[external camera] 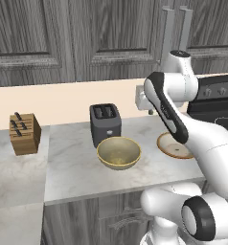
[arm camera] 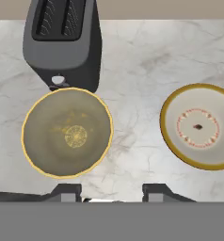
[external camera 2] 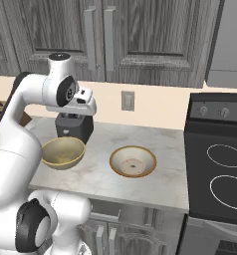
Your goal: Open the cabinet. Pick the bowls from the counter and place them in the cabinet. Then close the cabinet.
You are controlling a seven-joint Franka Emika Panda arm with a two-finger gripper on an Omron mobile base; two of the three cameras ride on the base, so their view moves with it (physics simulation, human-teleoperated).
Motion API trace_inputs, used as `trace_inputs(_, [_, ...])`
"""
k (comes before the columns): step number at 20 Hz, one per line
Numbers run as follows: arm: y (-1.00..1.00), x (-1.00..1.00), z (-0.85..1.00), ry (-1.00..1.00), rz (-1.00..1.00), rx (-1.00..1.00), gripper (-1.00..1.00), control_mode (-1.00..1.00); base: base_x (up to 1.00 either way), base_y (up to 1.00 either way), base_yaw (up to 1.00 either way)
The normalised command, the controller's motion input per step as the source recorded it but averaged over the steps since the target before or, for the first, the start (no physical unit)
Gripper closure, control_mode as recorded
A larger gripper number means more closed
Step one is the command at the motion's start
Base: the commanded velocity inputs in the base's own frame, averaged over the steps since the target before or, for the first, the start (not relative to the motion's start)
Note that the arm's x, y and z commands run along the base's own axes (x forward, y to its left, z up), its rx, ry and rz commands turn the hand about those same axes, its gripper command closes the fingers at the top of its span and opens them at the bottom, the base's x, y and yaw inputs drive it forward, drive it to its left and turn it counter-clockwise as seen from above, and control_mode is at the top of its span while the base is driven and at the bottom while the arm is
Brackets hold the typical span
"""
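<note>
The white arm rises from its rounded base at the bottom of both base views, bends at a dark-jointed elbow and reaches up and forward, its wrist held high with the hand turned downward. In the right base view the claw (external camera 2: 85, 107) hangs at the end of the forearm, toward 3 o'clock from the wrist joint. In the hand view the two dark fingertips (arm camera: 67, 192) stand a little apart at 6 o'clock, with nothing between them.
</note>
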Motion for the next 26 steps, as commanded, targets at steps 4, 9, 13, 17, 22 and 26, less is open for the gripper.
trace_inputs(4, [0.0, -0.24, 0.0, -0.02, 0.0, 0.0, -1.0, -1.0, 0.0, 0.0, 0.0])
trace_inputs(9, [0.0, -0.39, 0.1, -0.23, 0.0, -0.01, -1.0, -1.0, 0.0, 0.0, 0.0])
trace_inputs(13, [0.0, -0.27, 0.38, -0.23, 0.0, 0.0, -1.0, -1.0, 0.0, 0.0, 0.0])
trace_inputs(17, [0.0, -0.15, 0.43, -0.14, 0.0, 0.0, -1.0, -1.0, 0.0, 0.0, 0.0])
trace_inputs(22, [-0.02, -0.05, 0.48, -0.05, 0.0, 0.0, -1.0, -1.0, 0.0, 0.0, 0.0])
trace_inputs(26, [-0.04, -0.13, 0.51, -0.16, 0.0, -0.01, -1.0, -1.0, 0.0, 0.0, 0.0])
